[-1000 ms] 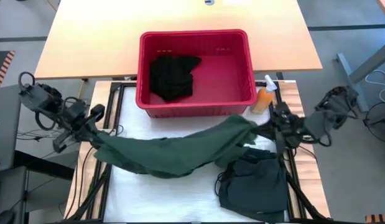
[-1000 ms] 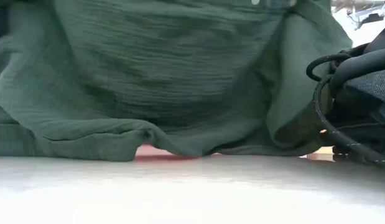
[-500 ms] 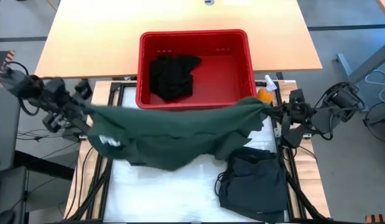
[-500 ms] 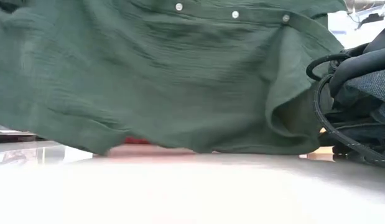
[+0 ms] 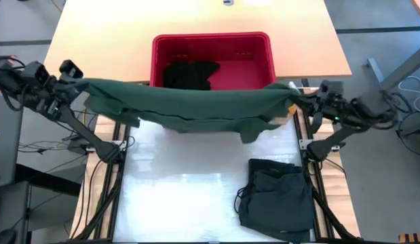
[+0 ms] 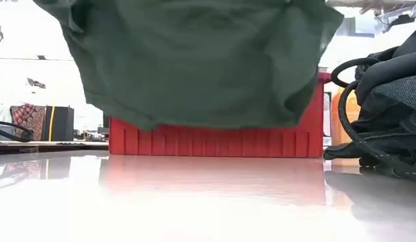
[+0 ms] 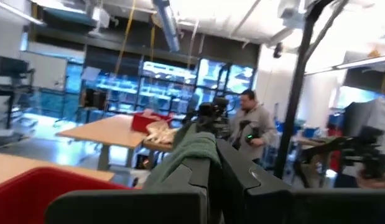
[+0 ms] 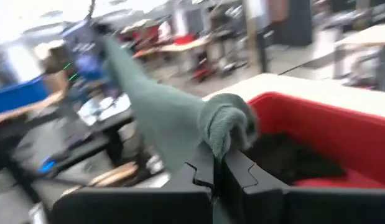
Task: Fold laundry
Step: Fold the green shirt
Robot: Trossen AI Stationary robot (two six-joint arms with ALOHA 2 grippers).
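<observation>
Green shirt [image 5: 196,108] hangs stretched between both arms, spanning the upper-middle of the high view from left to right, in front of and partly over the near wall of the red basket [image 5: 213,47]. Long axis runs straight left-right across the frame, slightly sagging at centre; loose hem drops toward the table [image 5: 189,196] (low view shows the hem clear of the surface, basket wall visible under it).

Left gripper [image 5: 79,85] sits at the upper left of the high view, clenched on the shirt's left corner; the left wrist view shows fabric bunched between its closed fingers [image 7: 198,171]. Right gripper [image 5: 299,102] is at the upper right, clenched on the other corner; the right wrist view shows a wad of green cloth pinched at its fingers [image 8: 208,180].

So the shirt lies inboard of each claw, toward frame centre, and neither arm is nearer: each holds one end. Which end is collar I cannot tell.

Likely next: lower it flat onto the bare table, centre-left of the frame, keeping the axis left-right.

Another dark garment [image 5: 277,196] lies folded at the lower right, well apart from the hanging shirt. A black garment [image 5: 189,73] sits inside the basket.
</observation>
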